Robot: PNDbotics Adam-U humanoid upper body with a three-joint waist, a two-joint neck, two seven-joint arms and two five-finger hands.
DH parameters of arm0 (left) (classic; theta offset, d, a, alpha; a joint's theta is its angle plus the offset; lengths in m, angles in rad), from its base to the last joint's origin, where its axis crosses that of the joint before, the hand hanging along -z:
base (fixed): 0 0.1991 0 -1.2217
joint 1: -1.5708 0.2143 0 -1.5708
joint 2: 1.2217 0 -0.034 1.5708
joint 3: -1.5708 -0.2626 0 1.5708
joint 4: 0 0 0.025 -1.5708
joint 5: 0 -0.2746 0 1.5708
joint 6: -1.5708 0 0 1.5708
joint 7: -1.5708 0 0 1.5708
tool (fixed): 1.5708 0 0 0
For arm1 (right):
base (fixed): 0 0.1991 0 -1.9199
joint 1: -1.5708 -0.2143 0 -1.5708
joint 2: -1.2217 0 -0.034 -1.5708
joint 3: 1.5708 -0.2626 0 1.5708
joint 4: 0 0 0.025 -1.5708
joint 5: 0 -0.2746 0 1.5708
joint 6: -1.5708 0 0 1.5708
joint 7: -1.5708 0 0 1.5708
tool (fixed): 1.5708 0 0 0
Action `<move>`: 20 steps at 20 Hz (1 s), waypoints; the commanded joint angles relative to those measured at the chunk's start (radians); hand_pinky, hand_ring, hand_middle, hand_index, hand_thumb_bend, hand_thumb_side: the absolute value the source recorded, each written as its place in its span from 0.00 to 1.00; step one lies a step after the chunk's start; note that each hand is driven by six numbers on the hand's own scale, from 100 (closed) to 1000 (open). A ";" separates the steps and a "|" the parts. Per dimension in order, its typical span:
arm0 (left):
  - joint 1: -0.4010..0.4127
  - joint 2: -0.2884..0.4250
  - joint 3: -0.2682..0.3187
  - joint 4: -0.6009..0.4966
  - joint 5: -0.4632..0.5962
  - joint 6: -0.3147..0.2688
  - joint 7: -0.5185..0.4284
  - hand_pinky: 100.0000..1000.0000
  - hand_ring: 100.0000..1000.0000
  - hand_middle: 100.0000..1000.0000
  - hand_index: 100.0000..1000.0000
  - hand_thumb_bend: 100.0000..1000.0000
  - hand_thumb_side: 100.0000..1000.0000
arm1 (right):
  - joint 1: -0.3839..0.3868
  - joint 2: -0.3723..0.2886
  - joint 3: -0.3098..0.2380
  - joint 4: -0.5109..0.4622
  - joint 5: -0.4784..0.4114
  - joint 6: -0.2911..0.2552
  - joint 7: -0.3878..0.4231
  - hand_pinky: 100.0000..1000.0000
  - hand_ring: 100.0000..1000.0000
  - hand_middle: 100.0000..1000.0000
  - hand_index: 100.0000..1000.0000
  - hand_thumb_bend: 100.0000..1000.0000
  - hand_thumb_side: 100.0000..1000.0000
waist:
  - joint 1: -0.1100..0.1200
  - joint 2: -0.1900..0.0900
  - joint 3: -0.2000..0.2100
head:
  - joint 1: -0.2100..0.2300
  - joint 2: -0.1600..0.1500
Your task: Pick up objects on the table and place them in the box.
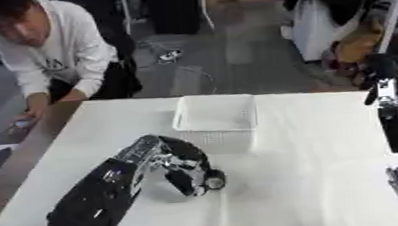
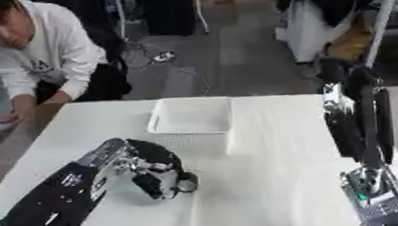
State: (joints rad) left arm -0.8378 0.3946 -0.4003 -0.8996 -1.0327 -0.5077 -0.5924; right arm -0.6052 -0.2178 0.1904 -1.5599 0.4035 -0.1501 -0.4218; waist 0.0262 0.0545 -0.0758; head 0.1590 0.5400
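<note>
A white mesh box (image 1: 217,117) stands at the middle of the white table (image 1: 310,142), toward its far edge. My left arm reaches in from the lower left. Its hand (image 1: 181,165) hangs just in front of the box with the fingers curled down to the tabletop. At the fingertips is a small round dark object with a pale ring (image 1: 214,182), pinched between thumb and fingers. I cannot make out what the object is. My right hand (image 2: 361,123) stands upright at the right edge, fingers partly curled and pointing up, holding nothing.
The table's left edge borders a brown surface (image 1: 21,157). White tabletop stretches between the box and my right hand. Chairs and bags stand on the floor beyond the far edge.
</note>
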 commanded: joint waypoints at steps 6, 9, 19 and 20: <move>-0.018 0.005 0.014 -0.023 -0.021 -0.251 -0.187 0.84 0.68 0.80 0.86 1.00 0.70 | -0.014 0.000 -0.005 -0.011 0.004 -0.004 -0.002 0.21 0.39 0.47 0.68 0.06 0.89 | 0.005 -0.011 -0.005 | -0.008 -0.005; -0.015 0.003 0.013 -0.023 -0.033 -0.253 -0.175 0.84 0.68 0.79 0.86 1.00 0.65 | -0.013 0.001 -0.006 -0.011 0.005 -0.005 -0.002 0.21 0.39 0.47 0.68 0.06 0.89 | 0.008 -0.010 -0.008 | -0.008 -0.005; -0.004 -0.002 0.019 -0.014 -0.055 -0.244 -0.145 0.38 0.42 0.60 0.72 0.78 0.44 | -0.012 0.003 -0.006 -0.012 0.006 -0.008 -0.002 0.21 0.38 0.47 0.68 0.06 0.89 | 0.021 -0.009 -0.021 | -0.002 -0.008; -0.003 -0.002 0.019 -0.013 -0.058 -0.240 -0.143 0.27 0.35 0.54 0.68 0.74 0.41 | -0.012 0.003 -0.006 -0.012 0.006 -0.008 -0.003 0.21 0.38 0.47 0.68 0.06 0.89 | 0.021 -0.008 -0.022 | -0.002 -0.008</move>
State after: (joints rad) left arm -0.8284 0.3854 -0.3947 -0.9055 -1.0834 -0.5553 -0.5450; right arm -0.6050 -0.2166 0.1903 -1.5599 0.4046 -0.1550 -0.4255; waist 0.0477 0.0562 -0.0963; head 0.1588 0.5389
